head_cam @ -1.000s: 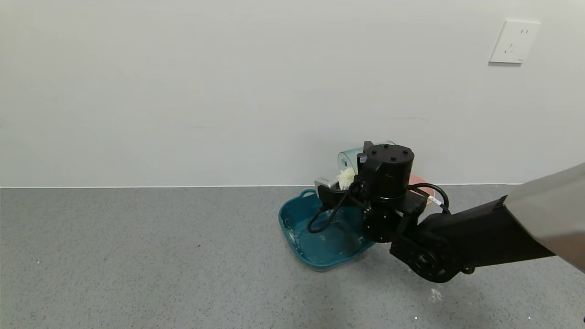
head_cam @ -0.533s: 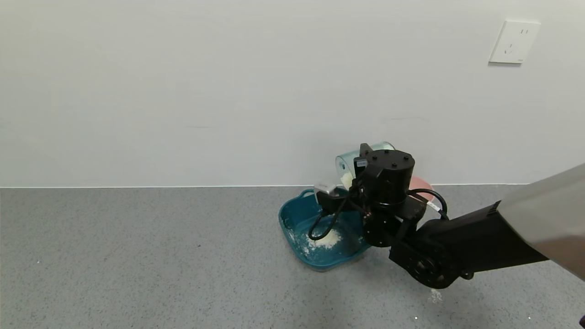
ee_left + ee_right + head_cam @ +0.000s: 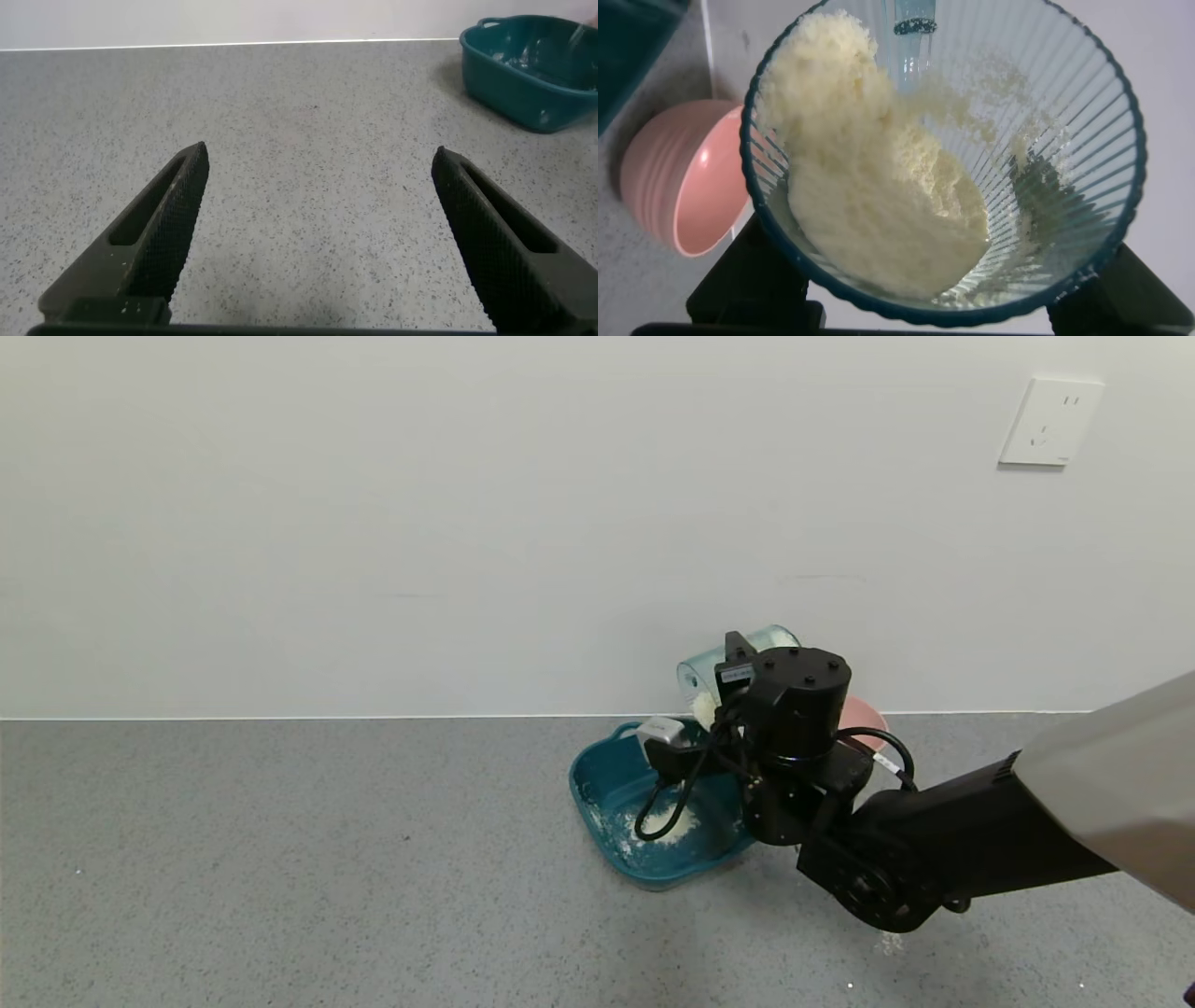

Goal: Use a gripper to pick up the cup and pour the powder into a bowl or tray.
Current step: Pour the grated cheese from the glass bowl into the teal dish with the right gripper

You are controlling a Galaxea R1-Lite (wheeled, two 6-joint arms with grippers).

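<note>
My right gripper (image 3: pixel 724 686) is shut on the translucent ribbed cup (image 3: pixel 705 672) and holds it tipped over, mouth down toward the dark teal basin (image 3: pixel 597 803). In the right wrist view the cup (image 3: pixel 1046 140) fills the picture, with cream powder (image 3: pixel 878 196) clumped against its lower side. A small heap of powder (image 3: pixel 674 823) lies on the basin's floor. The basin also shows far off in the left wrist view (image 3: pixel 523 79). My left gripper (image 3: pixel 322 163) is open and empty over bare grey counter, out of the head view.
A small round pink bowl (image 3: pixel 864 719) stands behind the right arm, next to the basin; it also shows in the right wrist view (image 3: pixel 677 182). The white wall runs close behind. Specks of spilled powder (image 3: pixel 889 943) lie on the counter by the arm.
The right gripper has tipped the cup further and shifted slightly left. Powder has fallen out: the basin floor was bare, and now holds a small heap.
</note>
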